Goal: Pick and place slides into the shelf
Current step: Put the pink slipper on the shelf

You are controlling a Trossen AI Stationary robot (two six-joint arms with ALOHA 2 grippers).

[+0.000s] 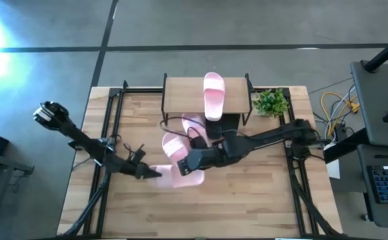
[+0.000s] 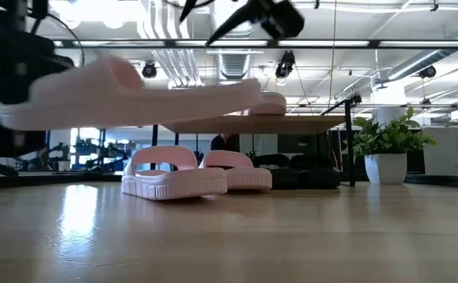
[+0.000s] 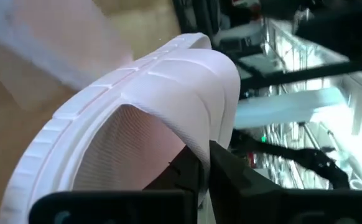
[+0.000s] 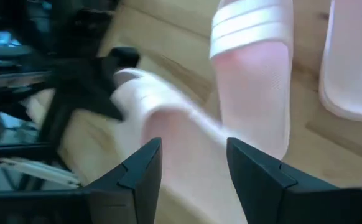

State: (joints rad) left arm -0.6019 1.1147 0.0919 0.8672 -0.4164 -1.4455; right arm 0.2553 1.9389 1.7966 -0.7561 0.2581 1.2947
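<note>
Lifted pink slide (image 1: 181,175) held off the counter (image 1: 247,207) at about 7 o'clock from the shelf (image 1: 184,93), pinched at its strap by the left gripper (image 3: 199,180), jaws closed on the foam. Right gripper (image 4: 193,165) poised just beside the same slide, jaws spread and empty.

Likely trouble: a thin pinch on soft foam, so possible twisting or slipping out during a handover if the right jaws close off-centre or the left lets go too early. Also crowding: two pink slides (image 1: 177,143) resting on the counter right under the right arm, easily knocked on the way toward 12 o'clock.

On the shelf's plank top: one pink slide (image 1: 213,95), toward 3 o'clock of the plank. Beneath: black slides (image 2: 308,178), dim in the low view. Potted plant (image 1: 270,103) at the shelf's 3 o'clock side, untouched.
</note>
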